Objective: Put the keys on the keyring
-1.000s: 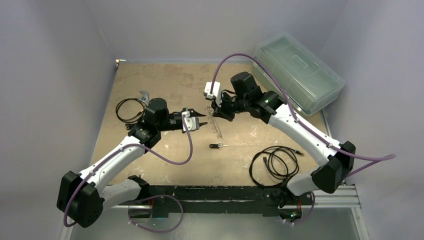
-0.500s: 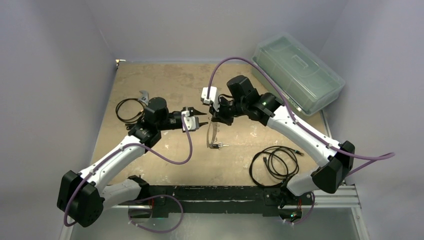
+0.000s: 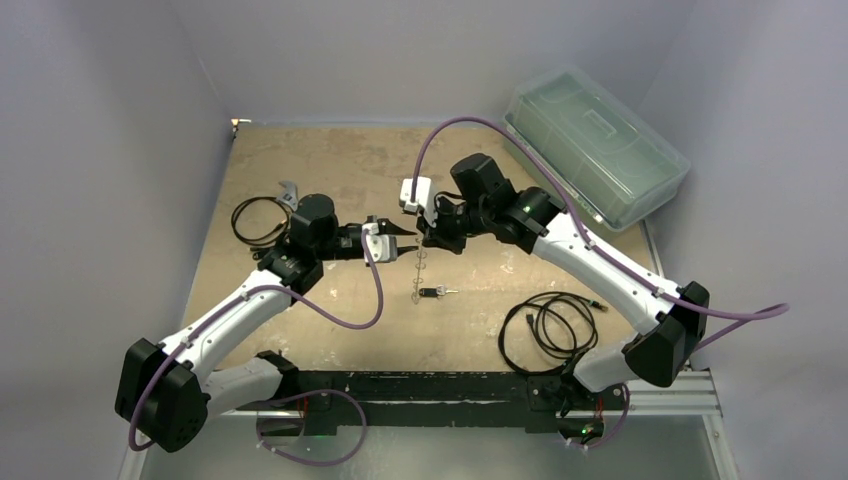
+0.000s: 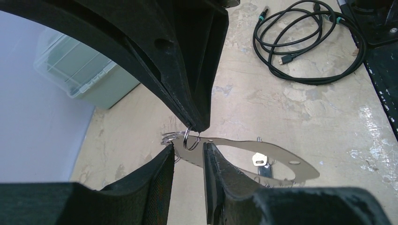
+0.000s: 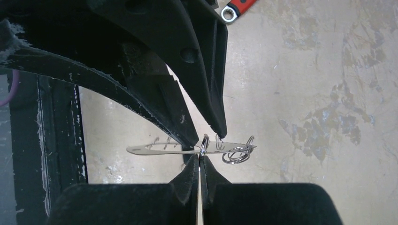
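Now the right claw [image 5: 198, 158] pinches the keyring [image 5: 150, 150]; left claw [image 4: 188, 150], narrowly parted, perhaps straddles it; next, the left closes on it and the right lets go

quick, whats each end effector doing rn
left end effector: open, straddling the keyring
right end effector: closed, holding the keyring

Table [image 3: 330, 160]: tan board, worn, blotched with pale patches. Lying on it: small black-headed key [image 3: 432, 292] near the middle; coiled black cable [image 3: 548, 325] at near right; second cable coil [image 3: 255, 218] at left; clear lidded plastic box [image 3: 598, 145], angled, far right edge; red-handled wrench [image 5: 237, 8].
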Available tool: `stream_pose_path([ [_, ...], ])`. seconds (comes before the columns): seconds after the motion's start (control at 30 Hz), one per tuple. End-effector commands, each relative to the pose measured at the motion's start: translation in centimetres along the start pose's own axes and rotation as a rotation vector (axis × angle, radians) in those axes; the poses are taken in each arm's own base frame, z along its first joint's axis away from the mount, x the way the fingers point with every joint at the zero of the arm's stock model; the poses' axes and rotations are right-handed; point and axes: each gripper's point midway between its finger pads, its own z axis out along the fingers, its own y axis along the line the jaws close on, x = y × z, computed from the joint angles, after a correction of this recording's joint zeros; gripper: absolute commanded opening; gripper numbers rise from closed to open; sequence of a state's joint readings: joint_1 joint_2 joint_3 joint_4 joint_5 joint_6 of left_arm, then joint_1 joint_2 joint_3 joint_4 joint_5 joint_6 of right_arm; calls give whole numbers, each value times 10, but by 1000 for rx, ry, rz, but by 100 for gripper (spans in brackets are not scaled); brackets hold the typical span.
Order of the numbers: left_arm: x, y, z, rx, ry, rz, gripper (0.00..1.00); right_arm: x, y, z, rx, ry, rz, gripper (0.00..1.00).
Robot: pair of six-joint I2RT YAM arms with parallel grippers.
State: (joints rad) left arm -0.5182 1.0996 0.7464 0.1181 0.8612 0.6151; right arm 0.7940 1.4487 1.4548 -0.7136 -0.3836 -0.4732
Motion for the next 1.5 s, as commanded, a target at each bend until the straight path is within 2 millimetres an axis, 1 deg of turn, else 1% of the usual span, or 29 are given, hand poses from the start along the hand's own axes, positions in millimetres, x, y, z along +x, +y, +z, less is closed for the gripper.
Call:
stream_pose_path([
  [0.0, -18, 6, 2, 14, -54, 68, 28, -24, -1, -11, 12, -58, -37, 0],
  [0.2, -14, 1, 2, 37, -50, 71, 27, -23, 3, -8, -2, -52, -39, 0],
  [0.3, -14, -2, 3, 55, -54, 64, 26, -25, 5, -9, -13, -61, -44, 0],
  [0.5, -14, -8, 5, 94, -62, 59, 16, -31, 8, -13, -20, -85, -60, 0],
  [0.53, -14, -10, 5, 101, -66, 58, 14, -31, 8, -13, -24, -85, -59, 0],
  [0.6, -15, -11, 5, 111, -73, 58, 2, -31, 9, -13, -26, -87, -61, 0],
  [0.63, -15, -12, 5, 115, -75, 56, 0, -31, 9, -13, -29, -86, -61, 0],
  [0.73, -18, -11, 6, 112, -91, 45, 0, -33, 10, -14, -34, -95, -66, 0],
  [0.83, -30, -3, 5, 56, -134, 31, 0, -38, 5, -18, 1, -112, -66, 0],
  [0.87, -34, -2, 4, 32, -156, 17, 0, -43, 3, -22, 20, -134, -69, 9],
  [0.9, -40, -1, 2, 12, -186, 8, 0, -49, 3, -26, 30, -163, -61, 15],
  [0.93, -45, 0, 1, -6, -211, 4, 0, -50, -1, -31, 68, -180, -62, 26],
  [1.07, -60, 1, -5, -50, -290, -23, 0, -70, -8, -61, 161, -333, -80, 59],
  [1.1, -63, 2, -6, -62, -305, -32, 0, -74, -7, -68, 168, -364, -86, 65],
  [1.2, -71, 4, -10, -97, -348, -39, 0, -83, -12, -87, 227, -439, -92, 79],
  [1.23, -74, 4, -12, -105, -364, -42, 0, -83, -14, -90, 254, -460, -87, 82],
  [1.3, -82, 3, -16, -113, -405, -34, 0, -85, -18, -100, 312, -502, -75, 85],
  [1.33, -86, 2, -17, -114, -425, -38, 0, -85, -19, -103, 331, -522, -69, 97],
  [1.4, -93, 0, -20, -113, -466, -59, 0, -87, -21, -112, 367, -565, -47, 99],
  [1.47, -101, -2, -24, -116, -507, -65, 0, -89, -13, -120, 359, -601, -69, 99],
])
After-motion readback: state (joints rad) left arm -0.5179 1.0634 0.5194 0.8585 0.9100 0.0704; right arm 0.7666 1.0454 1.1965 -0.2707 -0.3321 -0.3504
